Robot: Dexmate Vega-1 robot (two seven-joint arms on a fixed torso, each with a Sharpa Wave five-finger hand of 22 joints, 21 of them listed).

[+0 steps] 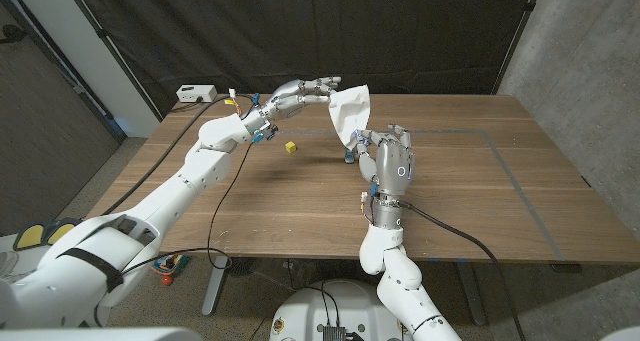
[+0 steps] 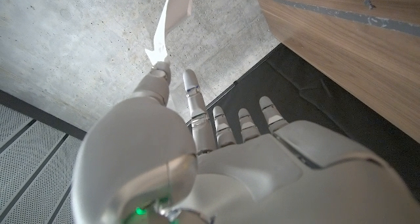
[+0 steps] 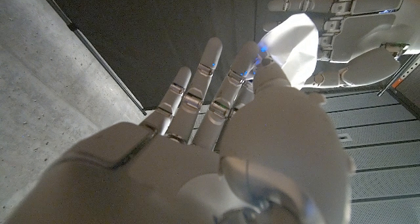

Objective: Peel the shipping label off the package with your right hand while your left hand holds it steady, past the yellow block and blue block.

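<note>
Black curtains hang behind a wooden surface (image 1: 300, 196) that carries very little. One white package (image 1: 350, 116) is up in the air above its middle, tilted, with its lower corner coming down toward the right hand (image 1: 388, 153). The left hand (image 1: 300, 96) reaches in from the left side and holds the package by its upper edge; in the left wrist view the thumb and a finger pinch a thin white edge (image 2: 164, 37) while the other fingers stand apart. Lifted like this, the package seems held steady and turned so that the other hand can get at its face.

The right hand stands upright with its thumb and index finger closed on the package's lower corner. In the right wrist view its fingertips (image 3: 252, 56) reach the white sheet (image 3: 292, 43), but whether they have hold of a label cannot be told. No label can be made out as a separate thing.

One yellow block (image 1: 290, 147) lies on the surface below the left hand. One small blue block (image 1: 349, 157) sits close to the right hand, partly hidden. A white box (image 1: 195, 93) with cables rests at the far left corner.
</note>
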